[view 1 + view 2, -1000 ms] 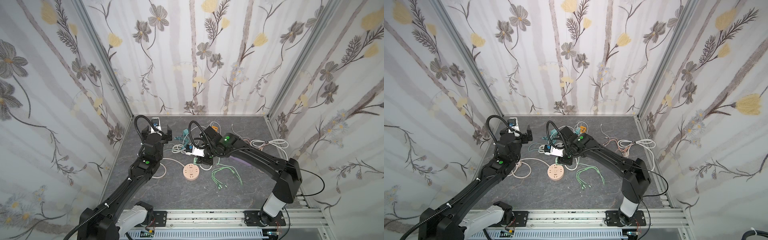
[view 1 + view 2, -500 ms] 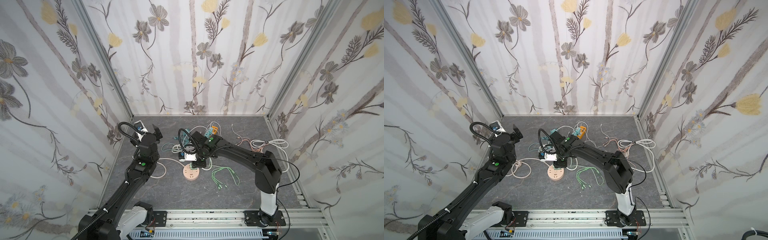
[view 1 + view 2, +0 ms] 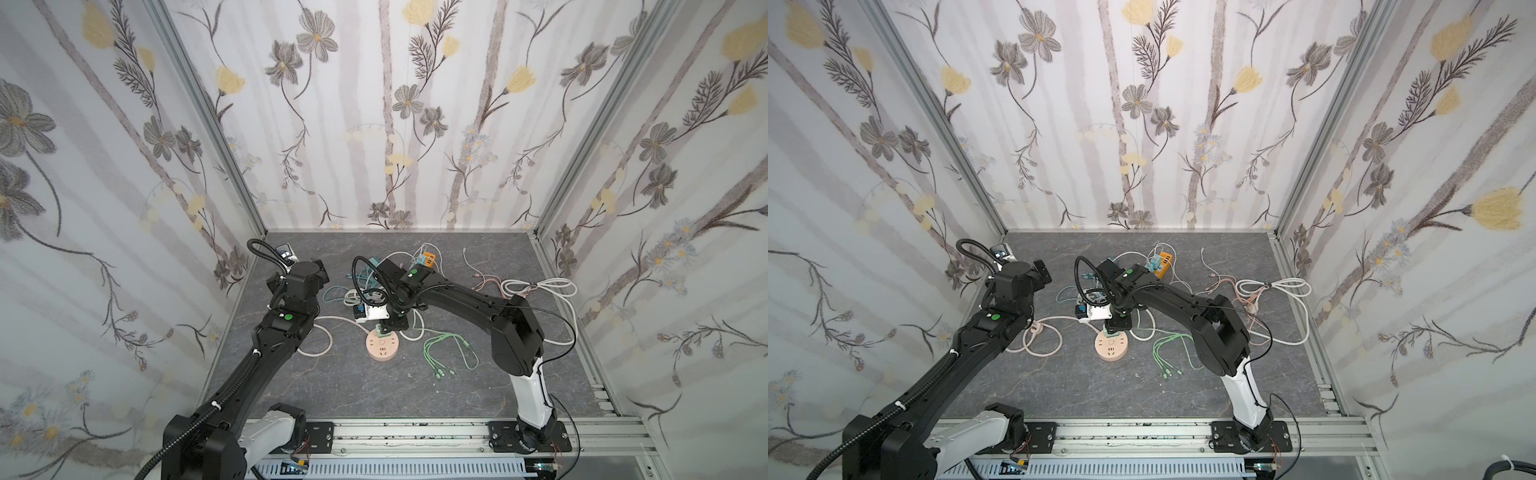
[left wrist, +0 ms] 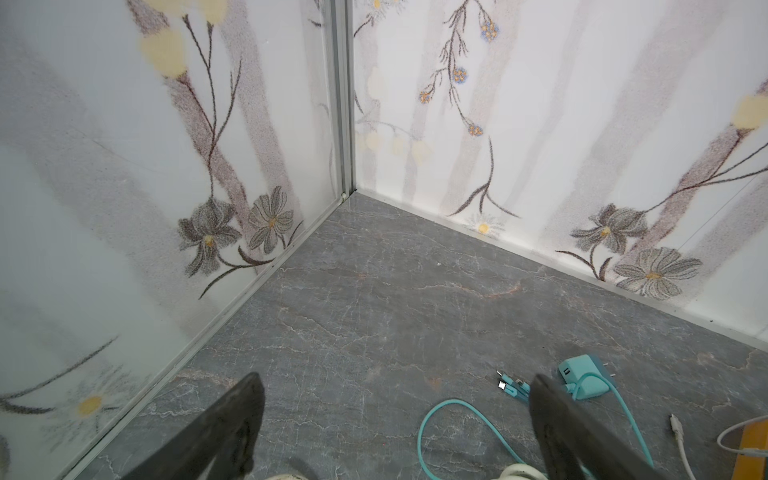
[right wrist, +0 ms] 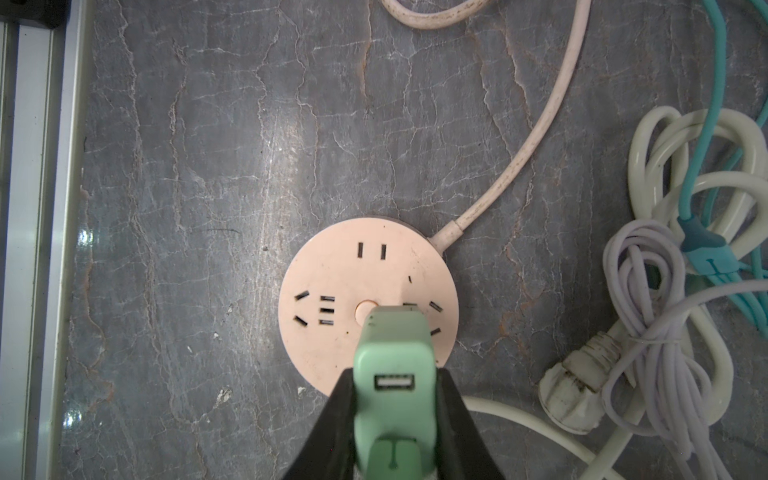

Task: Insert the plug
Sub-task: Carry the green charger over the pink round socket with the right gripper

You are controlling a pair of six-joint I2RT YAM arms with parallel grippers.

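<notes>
The green plug (image 5: 392, 336), a small charger block with a USB port, is clamped between the black fingers (image 5: 336, 415) of my right gripper (image 5: 394, 376), which is shut on it. Its front end is over the round pink socket (image 5: 332, 291), just beside the centre button; the prongs are hidden. In both top views the plug (image 3: 380, 330) (image 3: 1109, 331) stands at the socket's (image 3: 382, 348) (image 3: 1111, 349) back edge under the right gripper (image 3: 390, 324). My left gripper (image 4: 395, 399) is open and empty, raised near the back left corner (image 3: 318, 266).
White cable coils (image 5: 685, 166), a lilac cable (image 5: 648, 291) and teal leads lie beside the socket. A teal charger (image 4: 582, 376) sits by the left gripper. A green multi-lead (image 3: 449, 349), an orange adapter (image 3: 430, 262) and a white cable (image 3: 540, 286) lie right and behind.
My right arm has swung left and carried the green plug over the pink socket. The left arm has drawn back a little toward the left wall, still open.
</notes>
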